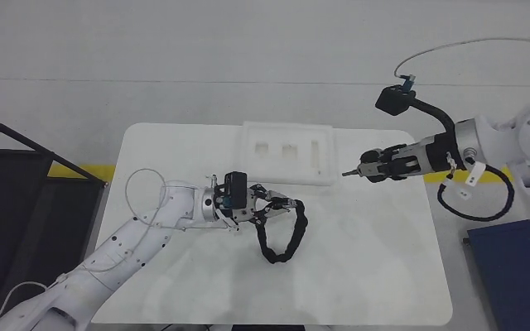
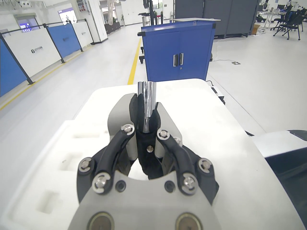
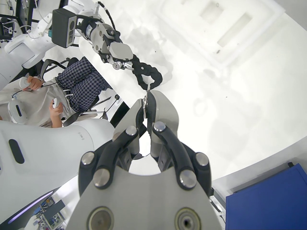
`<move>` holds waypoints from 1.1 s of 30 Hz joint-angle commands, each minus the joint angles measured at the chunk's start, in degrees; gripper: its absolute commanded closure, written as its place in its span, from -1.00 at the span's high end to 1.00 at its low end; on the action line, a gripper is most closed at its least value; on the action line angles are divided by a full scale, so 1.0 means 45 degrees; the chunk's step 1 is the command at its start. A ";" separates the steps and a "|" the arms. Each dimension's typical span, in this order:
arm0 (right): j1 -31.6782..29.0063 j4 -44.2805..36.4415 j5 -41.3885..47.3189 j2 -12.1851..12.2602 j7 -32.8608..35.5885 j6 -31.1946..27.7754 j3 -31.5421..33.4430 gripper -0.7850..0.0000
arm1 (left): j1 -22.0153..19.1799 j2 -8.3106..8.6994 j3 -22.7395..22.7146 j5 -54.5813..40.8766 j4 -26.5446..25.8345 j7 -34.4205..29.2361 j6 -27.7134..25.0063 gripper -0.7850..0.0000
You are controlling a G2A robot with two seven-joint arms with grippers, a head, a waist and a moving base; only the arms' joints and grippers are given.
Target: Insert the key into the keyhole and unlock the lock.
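Key (image 1: 351,173), gripped tight in my right jaws, shaft pointing 9 o'clock; lock (image 1: 298,230), clamped in my left jaws over the counter (image 1: 373,273), lies well apart at 8 o'clock of it, cylinder (image 2: 146,94) facing 3 o'clock.

Obstacles: foam tray (image 1: 288,153) along far edge of the surface (image 1: 373,265); lock (image 1: 298,227) (black loop) at centre. Passage: open stretch toward right edge.

Black lock (image 3: 147,69) (silver barrel (image 2: 146,96))
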 commanded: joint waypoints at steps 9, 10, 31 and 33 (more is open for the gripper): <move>0.1832 -0.0422 0.1488 0.0601 0.0000 0.1575 -0.1840 -1.00 | -0.1010 -0.1062 0.0924 -0.0313 0.1062 0.1462 0.0369 -1.00; 0.1950 -0.0336 0.1671 0.0644 0.0000 0.1575 -0.1945 -1.00 | -0.1067 -0.1158 0.0990 -0.0413 0.1176 0.1585 0.0345 -1.00; 0.2004 -0.0933 0.1407 0.0693 -0.0023 0.1599 -0.2168 -1.00 | -0.0558 -0.1358 0.0862 -0.1207 0.1093 0.1618 0.0805 -1.00; 0.2242 -0.1009 0.1431 0.0734 -0.0049 0.1626 -0.2353 -1.00 | -0.0557 -0.1395 0.0798 -0.0975 0.0896 0.1416 0.0909 -1.00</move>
